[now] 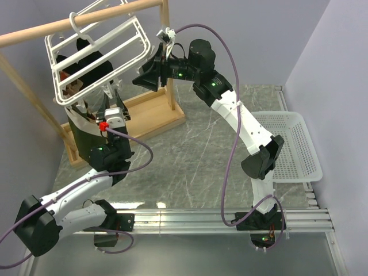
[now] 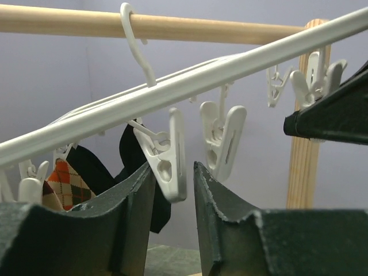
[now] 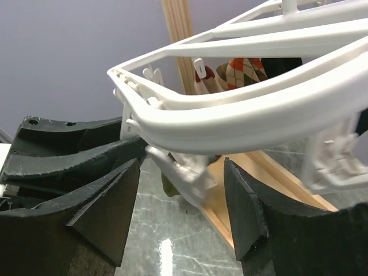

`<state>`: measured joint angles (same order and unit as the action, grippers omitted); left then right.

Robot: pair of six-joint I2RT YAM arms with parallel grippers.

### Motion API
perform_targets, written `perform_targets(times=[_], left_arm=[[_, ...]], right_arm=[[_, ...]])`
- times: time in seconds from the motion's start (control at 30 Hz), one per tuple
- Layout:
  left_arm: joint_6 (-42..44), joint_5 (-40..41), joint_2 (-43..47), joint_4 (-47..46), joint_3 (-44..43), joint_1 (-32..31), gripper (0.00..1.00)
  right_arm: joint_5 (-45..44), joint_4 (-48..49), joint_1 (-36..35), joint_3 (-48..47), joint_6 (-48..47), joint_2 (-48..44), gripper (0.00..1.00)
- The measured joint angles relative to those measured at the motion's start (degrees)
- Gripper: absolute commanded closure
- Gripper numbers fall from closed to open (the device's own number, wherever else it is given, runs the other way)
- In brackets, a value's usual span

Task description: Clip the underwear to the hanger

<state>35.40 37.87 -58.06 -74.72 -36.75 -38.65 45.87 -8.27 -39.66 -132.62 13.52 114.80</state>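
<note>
olive cloth, the underwear (image 1: 80,141), is seen from above hanging low at the near left of the hanger (image 1: 144,39), which is hooked on the rail (image 1: 34,33) and tilted. the left gripper (image 1: 113,112) sits beneath the frame, just beside the cloth. the right gripper (image 1: 150,73) is set at the frame's far right corner. whether any peg bites the cloth cannot be told here.

in the left wrist view, a clip (image 2: 168,161) is found between the left fingers (image 2: 132,224), which are parted a little. one finger touches it and a gap is left at the other, so nothing is squeezed. dark cloth (image 2: 158,215) hangs behind that clip, but its colour cannot be made out. a sock (image 2: 66,178) is pegged further along.

in the right wrist view, the right fingers (image 3: 109,218) are held wide, with the frame's rim crossing above them and a blurred clip (image 3: 178,175) between. nothing is gripped. a scrap of olive is glimpsed behind it.

the task is judged unfinished: the cloth is up at the hanger, yet no closed clip on it is confirmed.
</note>
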Motion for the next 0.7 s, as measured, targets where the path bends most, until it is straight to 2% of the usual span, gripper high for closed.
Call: perform_targets(times=[0.17,0.4,0.57,0.7], left_arm=[[0.48,1.01,-0.76,0.02,0.0,0.55,0.54],[0.35,2.6,-1.05,-0.04,-0.24,1.84,0.52],[0.15,2.75,-1.16,0.04,-0.35,2.14,0.44],[0.07,2.73,-1.44,0.24,-0.7,2.23,0.52]], right_arm=[[-0.22,-0.02,0.0,0.0,-0.15,0.0,0.32],[-0.39,-0.07,0.0,0.0,-0.33,0.0,0.32],[-0.44,-0.17,0.0,-0.02,-0.37,0.0,0.32],[-0.63,-0.31,0.0,-0.02,-0.37,0.0,0.32]])
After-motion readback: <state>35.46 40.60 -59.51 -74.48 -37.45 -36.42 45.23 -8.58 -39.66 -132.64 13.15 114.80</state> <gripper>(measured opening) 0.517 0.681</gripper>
